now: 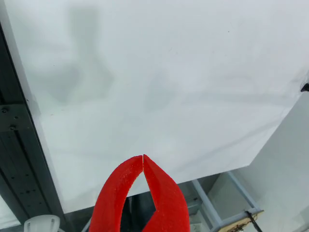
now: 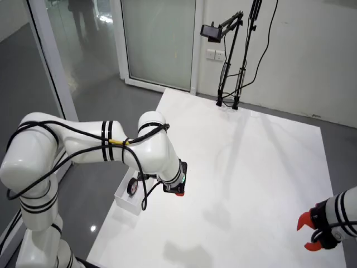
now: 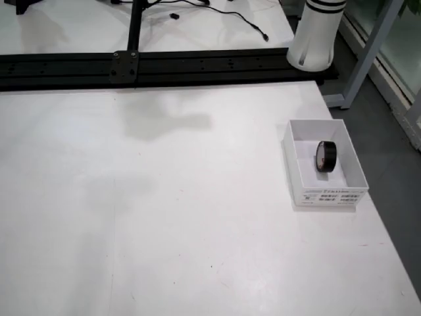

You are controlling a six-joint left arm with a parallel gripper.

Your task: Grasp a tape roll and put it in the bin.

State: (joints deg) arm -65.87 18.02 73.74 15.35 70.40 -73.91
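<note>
Tape in the bin, end effector clenched on nothing

Tape roll [image 3: 326, 156] is sitting inside the white bin [image 3: 293, 172] near the desk's right edge in the overhead view, standing on its edge against the bin floor and leaning toward no wall that you can make out. From how it is lying, you are looking at a task whose placing step appears done.

You are seeing the end effector [image 1: 143, 157] in the wrist view with its two red fingers [image 1: 118, 193] meeting at the tips, so it is clenched and carrying nothing. It is pointing over the bare white desk [image 1: 159, 87], with the desk's far edge and metal frame showing below it, which suggests the arm is hanging clear of the bin, not reaching into it.

In the side view, you are finding the working arm [image 2: 106, 148] bending low over the desk's left edge, its wrist just beside the bin, where the tape shows as a dark ring. A second arm's red claw [image 2: 310, 231] is sitting idle at the lower right, well apart from everything.

You are probably left with only a retreat to make; the closed fingers are giving you no reason to approach the bin again.
</note>
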